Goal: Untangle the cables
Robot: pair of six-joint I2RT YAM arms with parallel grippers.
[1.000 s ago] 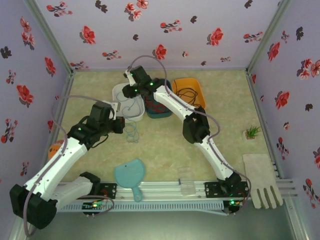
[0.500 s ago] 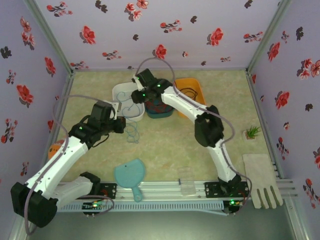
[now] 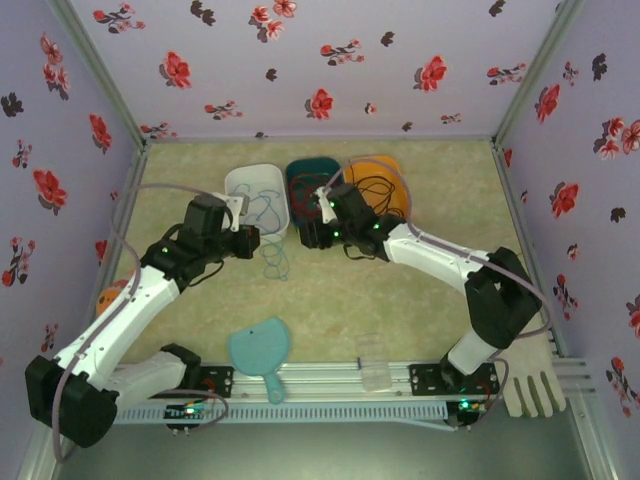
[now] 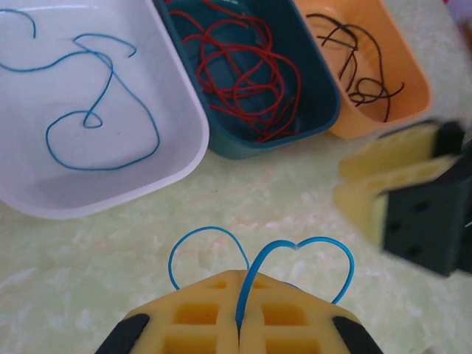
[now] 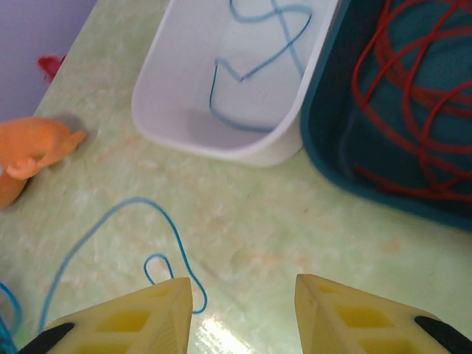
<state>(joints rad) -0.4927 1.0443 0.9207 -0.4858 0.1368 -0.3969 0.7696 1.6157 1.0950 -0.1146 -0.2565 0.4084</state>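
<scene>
At the far left an orange toy (image 3: 108, 297) peeks out from under the left arm, mostly hidden. The left gripper (image 4: 240, 328) is pinched tight on a loose blue cable (image 4: 254, 262). Two loops of it rise from between the pads, and the rest hangs in the air, cut off by the frame. On the far side stand three bins in a row. The white bin (image 4: 177, 158) holds another blue cable (image 4: 99, 103), the teal bin (image 4: 295, 136) a red cable (image 4: 243, 74), and the orange bin (image 4: 413, 81) a black cable (image 4: 354, 70), with its far end cropped. The right gripper (image 5: 243, 295) hovers near the bins, fingers apart over bare table with nothing between them. In the left wrist view it is blurred and cut by the right edge.
</scene>
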